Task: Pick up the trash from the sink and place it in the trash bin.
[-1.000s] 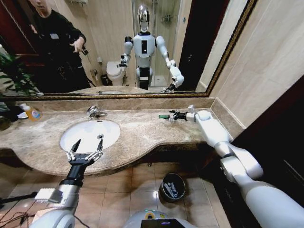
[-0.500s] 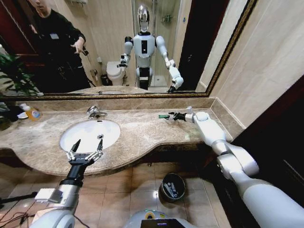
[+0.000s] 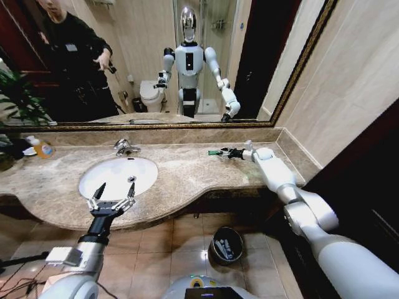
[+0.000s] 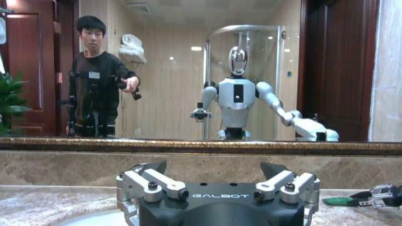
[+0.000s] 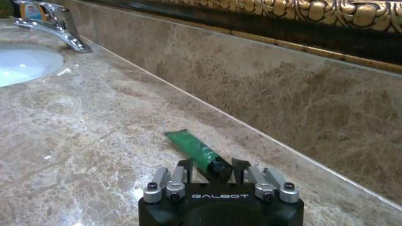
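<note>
Presently we log the right tool (image 3: 225, 152) on the bench (image 3: 181, 174) well right of the sink (image 3: 118, 176), closing on a small green tube (image 5: 196, 150) lying flat, while the left tool (image 3: 112, 194) hovers spread apart over the sink's near rim.

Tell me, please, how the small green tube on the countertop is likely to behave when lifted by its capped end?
The green tube looks thin and flattened, so probably light and somewhat floppy. Its round dark cap sits between the right pincer fingers, so it may swivel. Lying on polished marble countertop, it could slide if nudged.
</note>
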